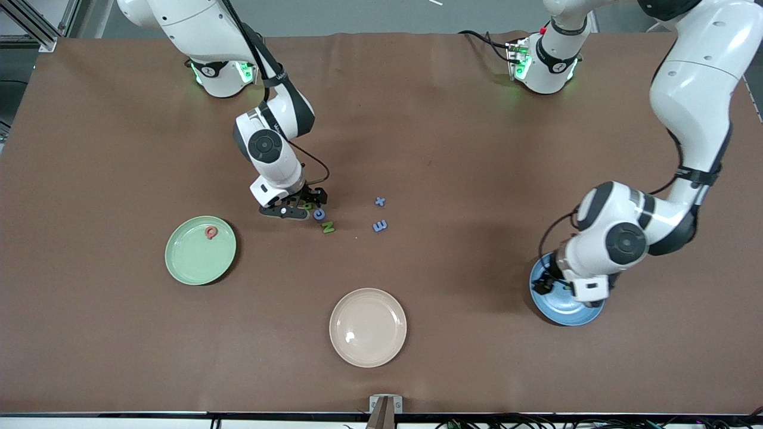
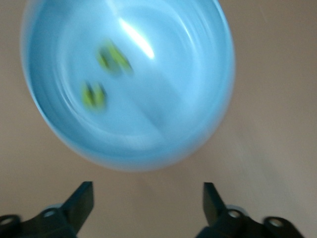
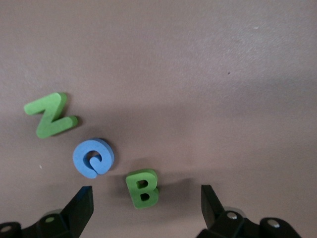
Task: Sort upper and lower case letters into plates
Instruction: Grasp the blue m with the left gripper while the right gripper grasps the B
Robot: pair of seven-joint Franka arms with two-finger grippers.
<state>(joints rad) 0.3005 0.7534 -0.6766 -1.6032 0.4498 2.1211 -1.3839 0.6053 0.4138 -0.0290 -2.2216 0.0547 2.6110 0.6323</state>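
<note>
R gripper (image 3: pixel 146 206) low over the brown tabletop (image 1: pixel 453 131), jaws wide, nothing held; small green foam letter B (image 3: pixel 142 188) lies between the fingers. Round blue foam letter (image 3: pixel 93 157) just beside B, green foam N (image 3: pixel 50 115) next. Front cam: B mostly hidden by the gripper.
L gripper (image 2: pixel 148 201) over the medium-blue round plate (image 2: pixel 198 99), jaws wide, empty. Two yellow-green letters (image 2: pixel 104 74) in the plate, too blurred to read; arm hides most of the plate in front cam.
Pinkish-red letter (image 1: pixel 211 232) in pale mint-green plate (image 1: pixel 191 262). Two blue letters (image 1: pixel 380 214) on table toward L arm's end from N. Cream-beige plate (image 1: pixel 368 345) nearest front cam.
</note>
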